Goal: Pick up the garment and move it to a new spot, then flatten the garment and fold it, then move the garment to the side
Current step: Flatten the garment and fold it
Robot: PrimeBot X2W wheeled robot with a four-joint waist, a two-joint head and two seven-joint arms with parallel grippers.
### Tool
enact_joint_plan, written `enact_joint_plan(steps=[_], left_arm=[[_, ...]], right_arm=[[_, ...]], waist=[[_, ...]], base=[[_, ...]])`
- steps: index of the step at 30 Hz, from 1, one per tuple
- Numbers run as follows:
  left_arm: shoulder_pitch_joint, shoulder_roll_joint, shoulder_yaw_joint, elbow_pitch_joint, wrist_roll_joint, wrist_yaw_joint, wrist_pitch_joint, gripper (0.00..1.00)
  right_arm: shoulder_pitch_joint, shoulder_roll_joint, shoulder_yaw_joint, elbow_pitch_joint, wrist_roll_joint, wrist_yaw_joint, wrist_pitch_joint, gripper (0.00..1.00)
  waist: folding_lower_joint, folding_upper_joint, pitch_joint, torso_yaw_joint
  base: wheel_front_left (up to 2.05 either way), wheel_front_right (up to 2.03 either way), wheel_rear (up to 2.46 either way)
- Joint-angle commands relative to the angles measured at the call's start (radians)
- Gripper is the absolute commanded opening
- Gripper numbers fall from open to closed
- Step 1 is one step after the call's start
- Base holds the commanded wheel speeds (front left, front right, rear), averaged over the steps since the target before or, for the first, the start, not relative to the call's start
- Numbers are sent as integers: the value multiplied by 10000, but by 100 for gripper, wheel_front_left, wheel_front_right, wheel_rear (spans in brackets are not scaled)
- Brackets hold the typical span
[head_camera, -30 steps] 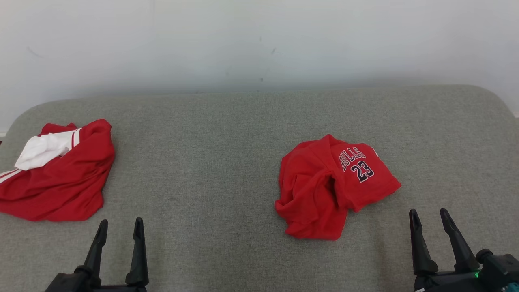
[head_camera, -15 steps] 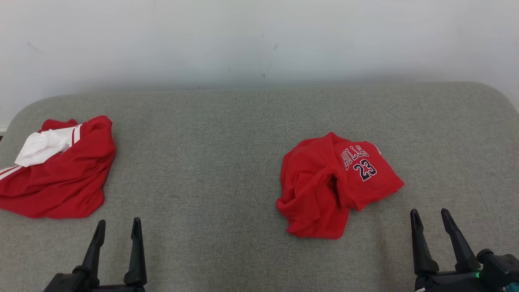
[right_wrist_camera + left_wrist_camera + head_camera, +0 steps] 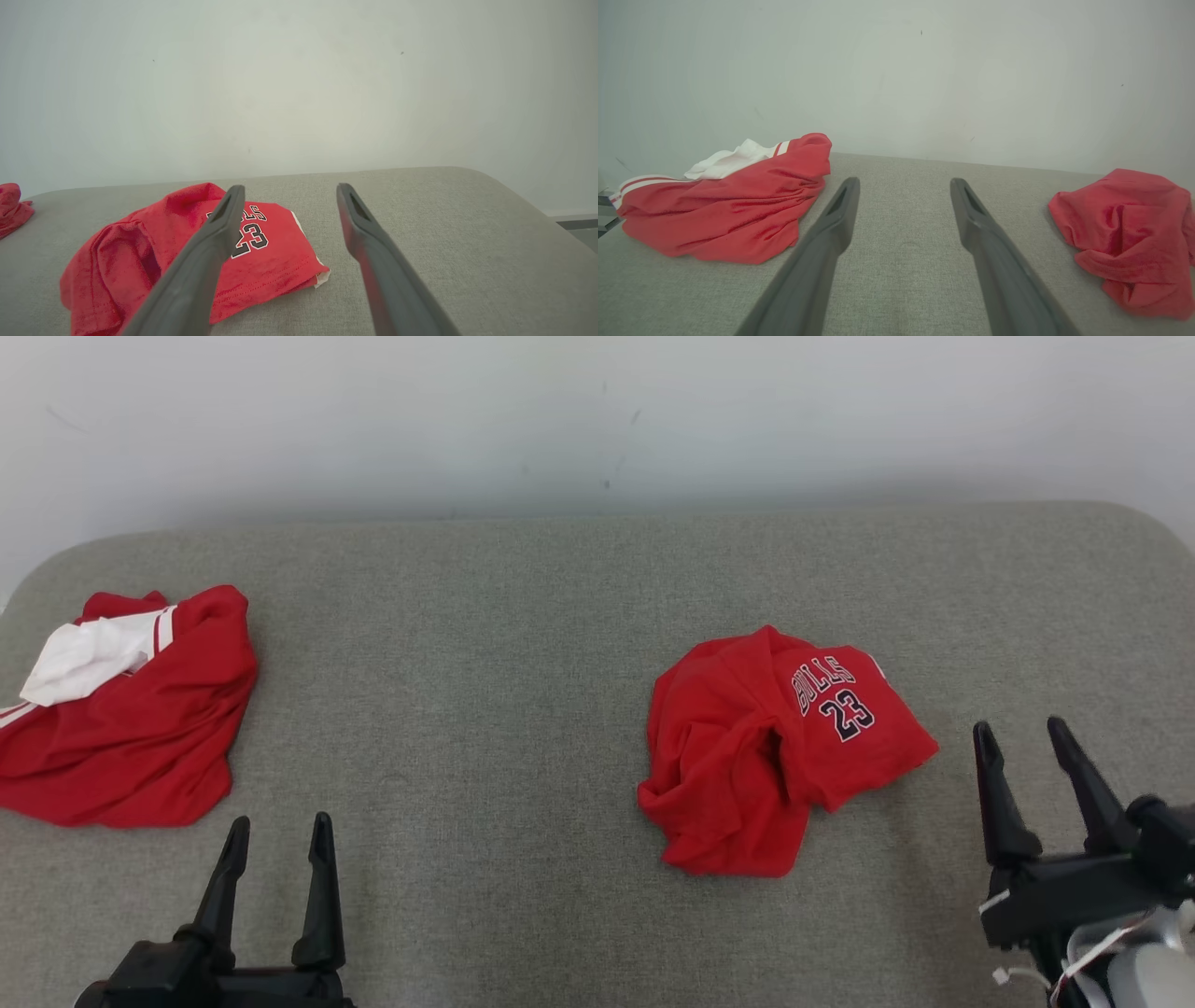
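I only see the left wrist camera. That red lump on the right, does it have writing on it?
Observer: Yes, the red shirt says BULLS 23 in dark letters on its far right part.
Operator: Where's the other hand?
Observer: The right hand is open, to the shirt's right and apart from it.
Operator: Is the shirt all red?
Observer: Nearly; a white edge peeks out at its right corner.

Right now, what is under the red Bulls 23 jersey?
The crumpled Bulls 23 jersey lies directly on the grey fabric surface. A white edge peeks from beneath its hem. Anything else under its folds is covered, so I cannot tell.
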Motion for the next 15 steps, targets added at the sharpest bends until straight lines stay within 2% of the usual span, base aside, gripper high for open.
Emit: enact_joint_plan(steps=[1,7,9,15], left_arm=[[-186,-10,-22,27,75,7,-9,100],[-389,-30,-212,34,93,59,-9,100],[-442,-36,-254,32,88,61,-11,100],[-719,-43,-395,160,-11,41,-9,100]], right_arm=[[-586,-243,-2,279,15,-21,195,100],[-2093,-833,149,1887,11,-21,954,100],[-2331,-851,198,2157,98,-21,995,100],[-3259,-1151,507,4136,218,-22,1216,100]], waist=[[-1,-1,202,93],[-1,-1,546,353],[-1,-1,603,408],[-1,-1,920,746]], base=[[0,0,0],[0,0,0],[0,0,0],[0,0,0]])
